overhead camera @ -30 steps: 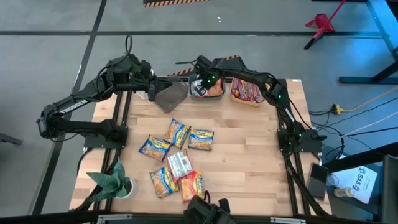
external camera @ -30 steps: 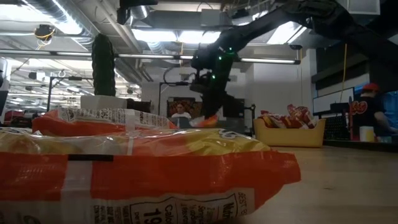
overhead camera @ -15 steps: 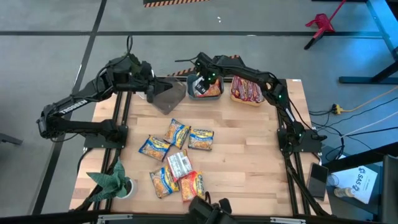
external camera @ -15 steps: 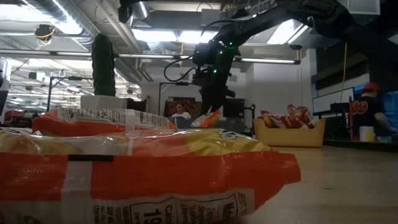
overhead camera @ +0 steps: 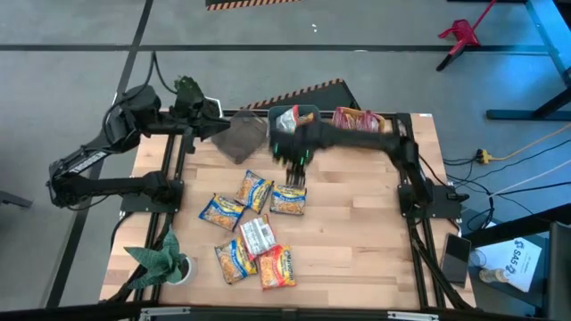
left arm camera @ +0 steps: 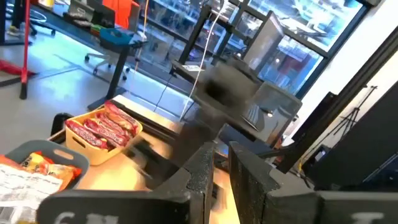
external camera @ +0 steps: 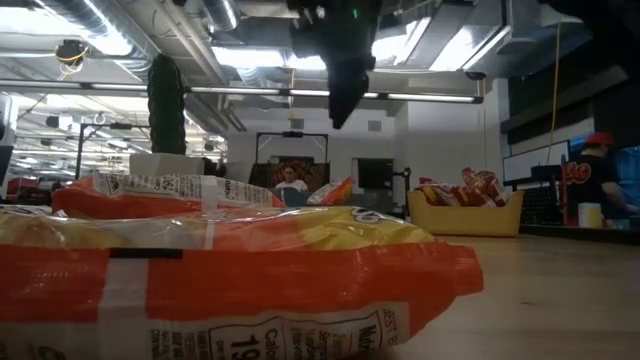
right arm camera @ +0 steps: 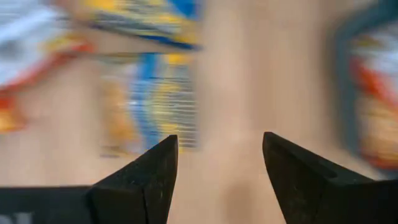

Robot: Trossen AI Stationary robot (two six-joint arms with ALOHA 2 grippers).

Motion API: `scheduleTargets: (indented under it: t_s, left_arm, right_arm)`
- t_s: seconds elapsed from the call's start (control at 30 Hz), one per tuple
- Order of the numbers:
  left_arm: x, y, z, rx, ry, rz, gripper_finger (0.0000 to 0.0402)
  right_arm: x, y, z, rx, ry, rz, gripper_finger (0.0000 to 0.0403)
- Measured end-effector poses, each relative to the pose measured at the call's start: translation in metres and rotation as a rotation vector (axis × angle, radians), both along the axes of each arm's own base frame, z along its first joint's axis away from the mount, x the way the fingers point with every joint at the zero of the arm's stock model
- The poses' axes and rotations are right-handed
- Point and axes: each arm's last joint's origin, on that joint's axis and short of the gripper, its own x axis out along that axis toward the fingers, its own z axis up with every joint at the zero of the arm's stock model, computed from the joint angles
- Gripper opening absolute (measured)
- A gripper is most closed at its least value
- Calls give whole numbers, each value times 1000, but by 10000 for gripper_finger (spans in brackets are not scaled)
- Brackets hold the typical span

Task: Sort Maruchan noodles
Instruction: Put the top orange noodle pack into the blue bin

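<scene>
- The right pincer (overhead camera: 287,153) hung above the desk (overhead camera: 357,223), fingers spread with nothing between them, as the right wrist view confirmed.
- Just beyond its fingertips lay a blue-and-yellow packet (overhead camera: 288,199), with another packet (overhead camera: 254,190) touching it at one side; four more noodle packets (overhead camera: 250,250) lay farther out, all apart from the pincer.
- Behind the pincer stood the grey bin (overhead camera: 287,116) holding orange packets, and beside that the yellow bin (overhead camera: 359,122) of red packets (left arm camera: 101,129). Nothing stood between the pincer and the nearest packet.
- The left pincer (overhead camera: 201,109) waited at the desk's far left corner, near an empty tilted grey bin (overhead camera: 241,138); its fingers stood narrowly parted, gripping nothing.
- The low view alone showed the right pincer raised well clear of the desk, and a person seated in the room behind; an orange packet (external camera: 220,290) filled its foreground.
- A second earlier the right pincer was over the grey bin; it had since swung out toward the loose packets.
</scene>
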Motion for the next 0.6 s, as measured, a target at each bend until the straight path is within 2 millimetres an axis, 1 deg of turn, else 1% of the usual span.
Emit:
scheduleTargets:
  t_s: [0.07,0.17,0.23,0.3,0.37,0.47,0.53,0.6]
  left_arm:
    - [-2,-1,1,4,-6,0,43]
    - [-2,-1,1,2,-3,-1,43]
    - [-2,-2,0,0,1,-5,43]
    - [-3,-2,0,-3,5,-6,43]
    - [-3,-2,-1,-8,15,-10,43]
    - [-3,-2,-2,-13,23,-31,43]
    - [-3,-3,-3,-19,33,-31,43]
    - [-3,-3,-4,-24,39,-29,43]
  right_arm:
    - [6,36,-9,46,-16,-14,218]
    - [14,84,-25,150,-63,-51,218]
    - [20,111,-37,220,-132,-75,218]
    - [23,132,-54,294,-177,-105,218]
    - [24,146,-74,369,-222,-130,218]
    - [25,157,-103,468,-317,-180,218]
    - [18,160,-127,503,-345,-250,218]
    - [11,159,-147,518,-363,-319,218]
